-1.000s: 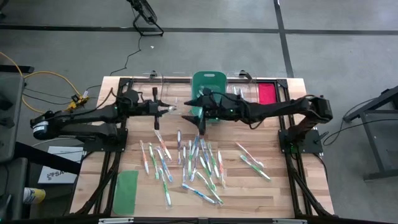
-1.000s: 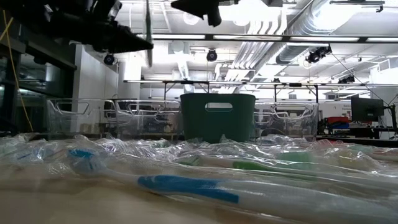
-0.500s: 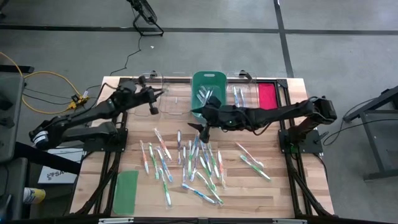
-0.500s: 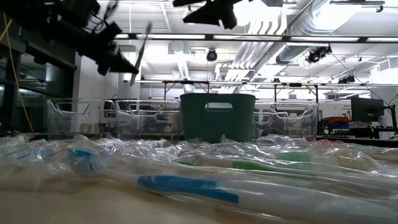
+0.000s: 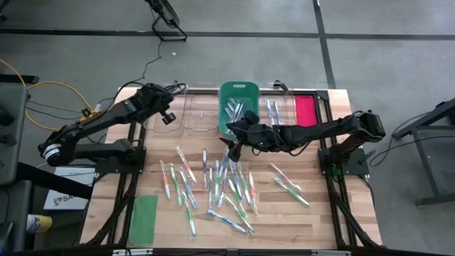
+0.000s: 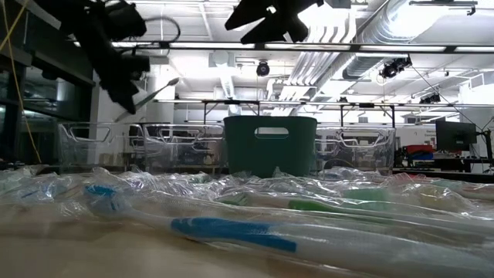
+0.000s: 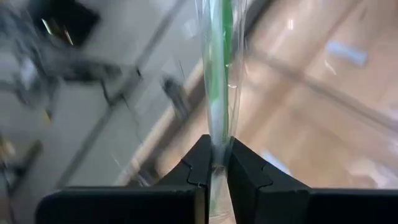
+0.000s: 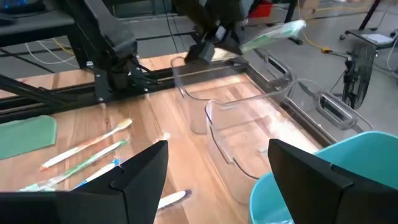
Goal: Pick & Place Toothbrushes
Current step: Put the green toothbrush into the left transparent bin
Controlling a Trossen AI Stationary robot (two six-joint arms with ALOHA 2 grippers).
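Wooden table (image 5: 313,213), left claw (image 7: 216,163) clamping green toothbrush (image 7: 219,74), right claw (image 8: 217,162) spread empty

Both arms were matte black, built of slim jointed links. The left gripper (image 7: 214,171) had angular black fingers (image 7: 198,167); the right gripper (image 8: 214,177) showed broad, wedge-shaped black fingers (image 8: 140,174) with faceted edges.
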